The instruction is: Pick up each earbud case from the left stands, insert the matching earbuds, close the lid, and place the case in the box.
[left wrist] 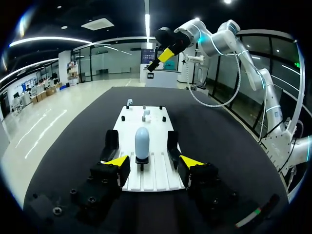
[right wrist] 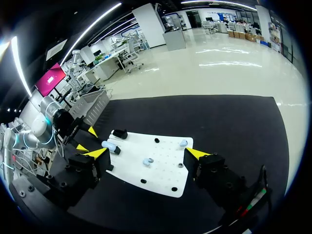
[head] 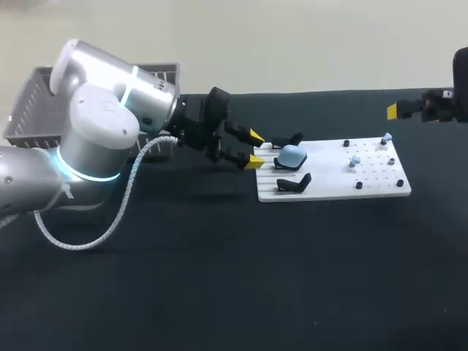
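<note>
Our L gripper (left wrist: 154,161) is spread wide, holding nothing. The blue earbud case (left wrist: 142,143) sits on a stand (left wrist: 142,165) just ahead of the gap. Earbuds (left wrist: 146,113) lie further ahead on the white board (left wrist: 158,179). R gripper (right wrist: 146,153), also spread, hangs beyond.

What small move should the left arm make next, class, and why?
Probably ease the left gripper straight forward until the blue earbud case lies between its open fingers. The case sits on the white board just ahead of the yellow tips and roughly centred between them, and nothing is gripped yet.
</note>
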`<state>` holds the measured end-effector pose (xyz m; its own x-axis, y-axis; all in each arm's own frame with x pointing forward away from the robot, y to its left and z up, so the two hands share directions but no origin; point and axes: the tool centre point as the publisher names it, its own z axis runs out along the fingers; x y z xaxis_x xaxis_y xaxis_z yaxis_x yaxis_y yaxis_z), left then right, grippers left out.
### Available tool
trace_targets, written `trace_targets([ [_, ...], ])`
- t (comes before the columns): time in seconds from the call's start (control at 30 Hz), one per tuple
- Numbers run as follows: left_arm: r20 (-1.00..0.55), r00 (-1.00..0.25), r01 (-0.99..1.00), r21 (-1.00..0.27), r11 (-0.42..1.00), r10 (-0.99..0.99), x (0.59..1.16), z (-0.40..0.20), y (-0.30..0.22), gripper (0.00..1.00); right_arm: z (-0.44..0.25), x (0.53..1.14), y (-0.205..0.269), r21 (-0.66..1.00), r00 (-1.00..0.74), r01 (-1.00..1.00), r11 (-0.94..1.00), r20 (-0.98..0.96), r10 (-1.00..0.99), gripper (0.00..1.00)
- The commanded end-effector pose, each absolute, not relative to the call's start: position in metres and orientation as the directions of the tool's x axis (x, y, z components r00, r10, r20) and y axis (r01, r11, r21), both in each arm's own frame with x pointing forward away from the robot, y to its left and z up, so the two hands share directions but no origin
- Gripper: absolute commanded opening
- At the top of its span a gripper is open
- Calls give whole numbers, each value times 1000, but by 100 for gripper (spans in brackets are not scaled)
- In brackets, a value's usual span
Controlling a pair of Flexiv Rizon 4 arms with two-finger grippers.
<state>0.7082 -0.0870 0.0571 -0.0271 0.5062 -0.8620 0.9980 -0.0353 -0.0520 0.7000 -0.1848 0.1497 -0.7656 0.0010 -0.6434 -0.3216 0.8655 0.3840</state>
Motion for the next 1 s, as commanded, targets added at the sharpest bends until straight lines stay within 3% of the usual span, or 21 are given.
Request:
trace_targets([
  [0.03, -860, -30, 996, -68, -55, 510, 717, 52, -93, 71, 150, 700, -185, 383, -766, -321, 866, -643, 0, 100],
  [1.0, -859, -42, 987, -115, -113, 510, 726, 34, -113, 64, 150, 700, -185, 383, -766, -321, 866, -643, 0, 100],
])
